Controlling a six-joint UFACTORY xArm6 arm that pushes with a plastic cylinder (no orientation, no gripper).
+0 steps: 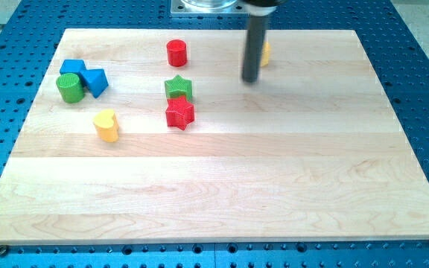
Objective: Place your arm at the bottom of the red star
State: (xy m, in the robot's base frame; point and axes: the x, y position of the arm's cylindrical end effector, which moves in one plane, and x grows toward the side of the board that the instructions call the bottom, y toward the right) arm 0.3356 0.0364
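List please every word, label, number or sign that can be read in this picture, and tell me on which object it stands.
None: no readable text appears anywhere in the camera view.
The wooden board shows only grain.
The blue perforated table shows only holes.
The red star, green star, red cylinder, yellow heart and other blocks carry no marks.
The rod ending in my tip is plain and dark.
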